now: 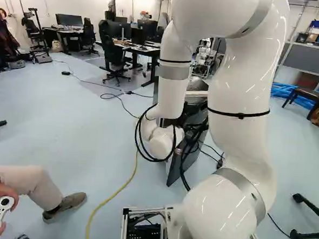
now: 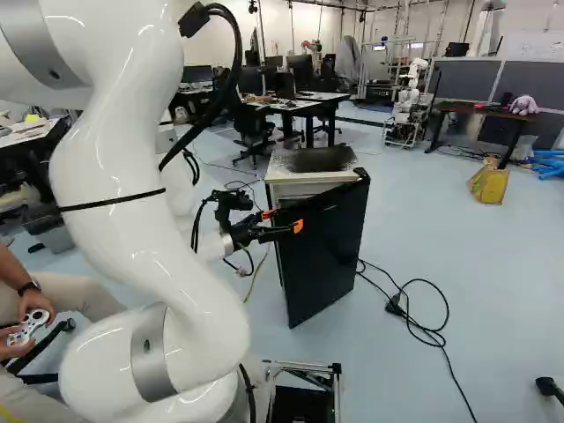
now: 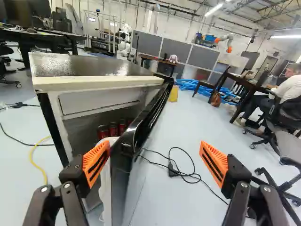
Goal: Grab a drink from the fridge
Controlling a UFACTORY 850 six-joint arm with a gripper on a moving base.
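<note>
A spread pincer (image 3: 155,162) straddles the ajar door (image 2: 322,256) of a fridge (image 3: 96,84); steady outward pressure from its inner finger (image 3: 96,159) should clear access to red cans (image 3: 113,129).

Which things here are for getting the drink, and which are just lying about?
For the job:
fridge
its partly open door
red cans inside
open jaws

Lying about:
black cable
yellow cable
yellow bag
plush toy
blue tubing
</note>
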